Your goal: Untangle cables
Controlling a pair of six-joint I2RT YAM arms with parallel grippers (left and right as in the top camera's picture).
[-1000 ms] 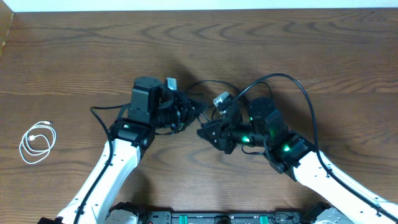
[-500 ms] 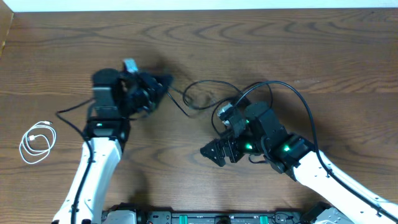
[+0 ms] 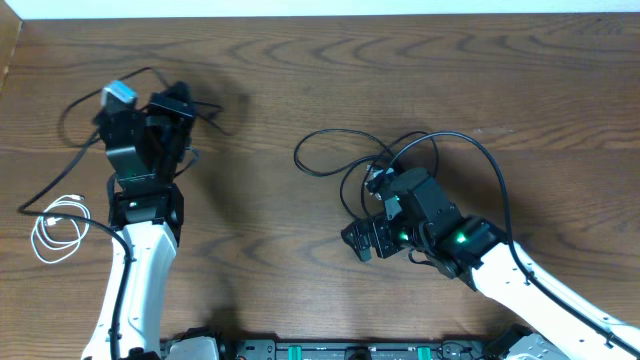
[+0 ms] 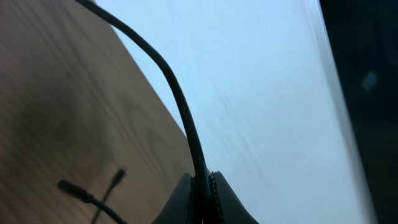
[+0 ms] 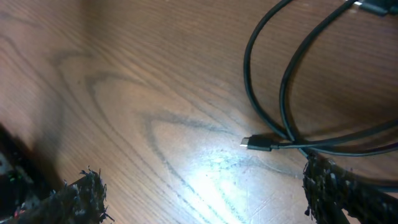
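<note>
My left gripper is at the far left of the table, lifted and shut on a thin black cable that loops out to the left and trails down toward the table's left edge. In the left wrist view the jaws pinch this cable, and two of its plug ends hang below. A second black cable lies in loose loops at the table's centre. My right gripper hovers just near of it, open and empty. Its fingers stand wide apart, with the cable's plug on the wood ahead. A coiled white cable lies at the left.
A thick black arm cable arcs over the right arm. The table's far edge meets a white surface just beyond the left gripper. Bare brown wood lies between the two arms.
My left arm swung left and away with its black cable, pulling it out of the centre. The right gripper opened, let go and drew back toward the near side.
</note>
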